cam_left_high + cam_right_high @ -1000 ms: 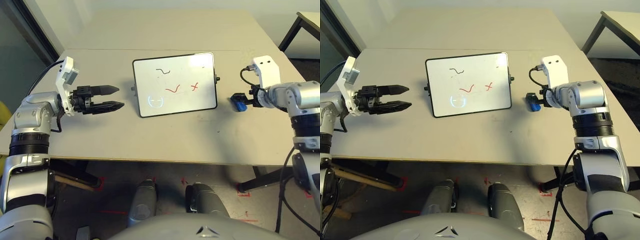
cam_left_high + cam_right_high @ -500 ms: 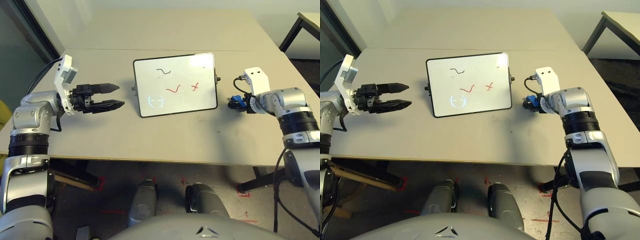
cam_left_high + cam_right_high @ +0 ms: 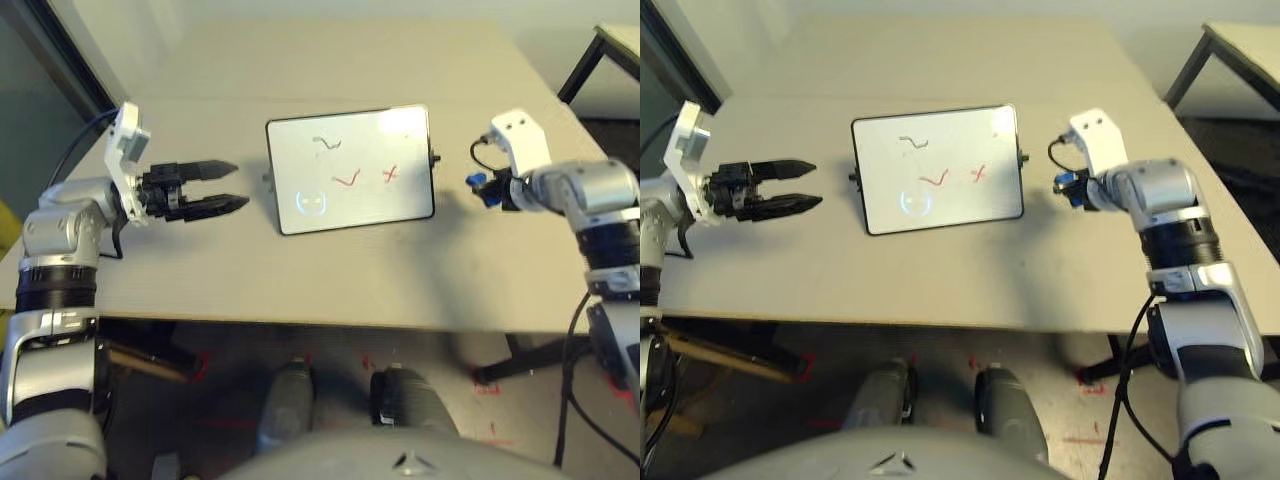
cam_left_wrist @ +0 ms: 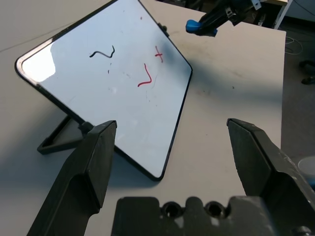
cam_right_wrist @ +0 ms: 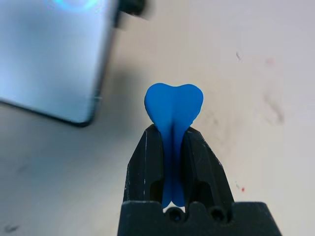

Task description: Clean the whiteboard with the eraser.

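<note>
The whiteboard (image 3: pixel 372 203) stands tilted on its small prop at the table's middle, bearing a black squiggle, a red tick and a red cross. In the left wrist view the whiteboard (image 4: pixel 74 69) lies ahead of my fingers. The blue eraser (image 5: pixel 173 105) is pinched at its waist by my right gripper (image 5: pixel 173 133), which is shut on it. That right gripper (image 3: pixel 486 188) hovers just right of the board's right edge, above the table, and the eraser (image 4: pixel 199 26) casts a shadow there. My left gripper (image 3: pixel 236 186) is open, left of the board and pointing at it.
The beige table (image 3: pixel 330 270) has bare room in front of the board and on both sides. A second table's corner (image 3: pixel 618 40) stands beyond the far right edge. A dark window frame runs along the far left.
My right gripper has closed on the eraser and sits slightly farther back, still right of the board. The left gripper has lifted slightly.
</note>
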